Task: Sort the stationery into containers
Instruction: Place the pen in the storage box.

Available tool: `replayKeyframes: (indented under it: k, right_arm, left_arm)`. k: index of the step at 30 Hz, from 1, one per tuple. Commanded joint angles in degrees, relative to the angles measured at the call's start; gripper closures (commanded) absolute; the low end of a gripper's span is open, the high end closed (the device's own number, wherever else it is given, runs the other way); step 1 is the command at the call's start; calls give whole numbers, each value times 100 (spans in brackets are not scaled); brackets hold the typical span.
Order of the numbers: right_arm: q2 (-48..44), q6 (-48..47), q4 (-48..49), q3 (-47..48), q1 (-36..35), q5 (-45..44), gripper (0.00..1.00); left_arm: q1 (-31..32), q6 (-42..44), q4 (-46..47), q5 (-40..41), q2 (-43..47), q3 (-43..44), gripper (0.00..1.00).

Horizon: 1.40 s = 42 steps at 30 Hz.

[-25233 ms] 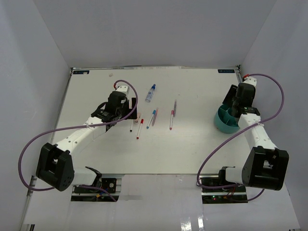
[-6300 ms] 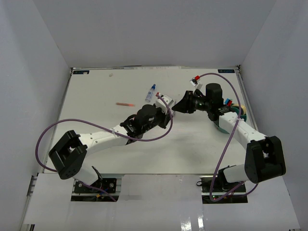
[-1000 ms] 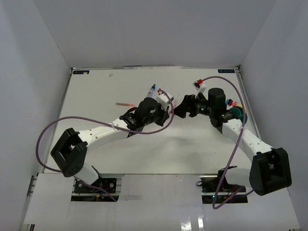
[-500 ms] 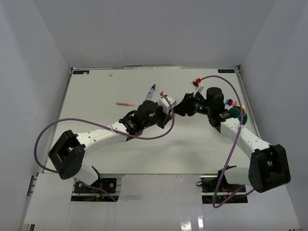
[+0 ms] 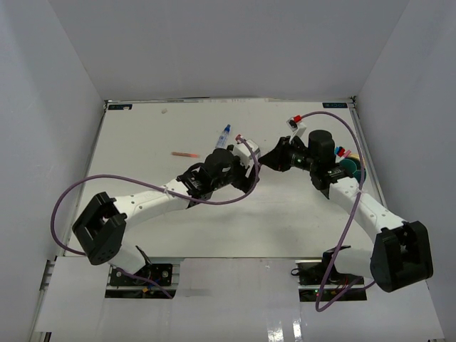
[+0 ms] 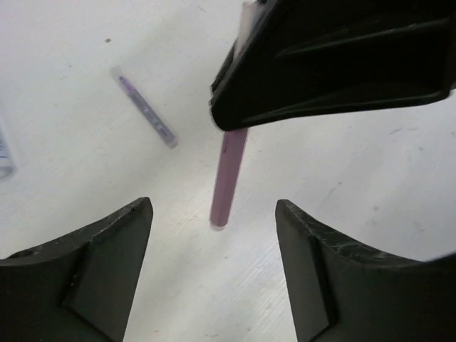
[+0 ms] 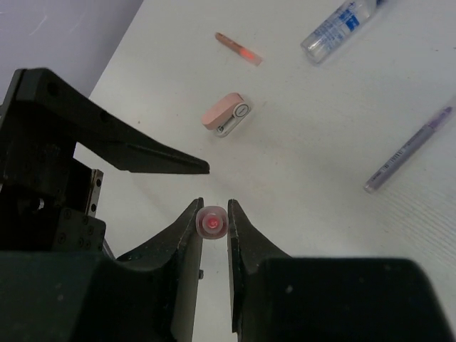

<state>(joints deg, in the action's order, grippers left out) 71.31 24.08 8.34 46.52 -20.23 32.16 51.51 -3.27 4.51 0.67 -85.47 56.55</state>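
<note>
**Over mid-desk: pink pen in right jaws, sorting about half done**

Above the middle of the desk (image 5: 142,142) my two arms meet nose to nose. The right gripper (image 7: 213,205) has its jaws clenched on a pink pen (image 7: 212,222), held in the air and clear of the desk. The left gripper (image 6: 214,205) is released, jaws wide apart either side of the pen's hanging end and not touching it.

Progress, as I judge it: the teal bowl (image 5: 354,169) sits at the right edge behind my right arm. Red and blue caps (image 5: 342,152) poke out of it, so some pens look sorted. Lying loose on the desk are a purple pen (image 6: 144,108), a blue-capped bottle (image 7: 340,23), a correction tape and a short orange stick (image 7: 237,48). The pink pen needs carrying right to the bowl, well away from here.

Views: only the wrist cameras show the jaws. In the top view the grippers are dark lumps and the pink pen can't be made out. Only the top view shows the bowl, though its inside is hidden. I can't find the tape ring in any view.
</note>
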Motion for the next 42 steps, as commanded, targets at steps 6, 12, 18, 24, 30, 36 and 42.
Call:
replayKeyframes:
  k: [6, 12, 18, 24, 30, 36, 42]
  right_arm:
    - [-1012, -816, -1085, -153, 467, -2541, 91]
    - [-1576, -1344, -1809, -91, 731, -5182, 92]
    - [-1989, -1300, -1853, -205, 1205, -6274, 92]
    - [-2156, -1274, -1941, -231, 1952, -6178, 92]
    - [-2086, -1019, -2064, -196, 2585, -5590, 92]
    - [-1981, -1037, -2108, -240, 2743, -5651, 92]
    - [-1814, -1019, -2108, -381, 2831, -5625, 92]
  left_arm:
    - [-254, -797, -1547, 1032, 109, 760, 2]
    - [-1510, -1492, -2613, 356, 610, 796, 2]
    - [-2267, -1378, -2562, 276, 1234, 348, 2]
    - [-2417, -1308, -2570, 276, 1313, 5, 2]
    - [-2417, -1264, -2552, 619, 1603, -162, 2]
    - [-2417, -1264, -2552, 566, 1604, -180, 2]
    - [-2417, -1255, -2543, 557, 1586, -189, 2]
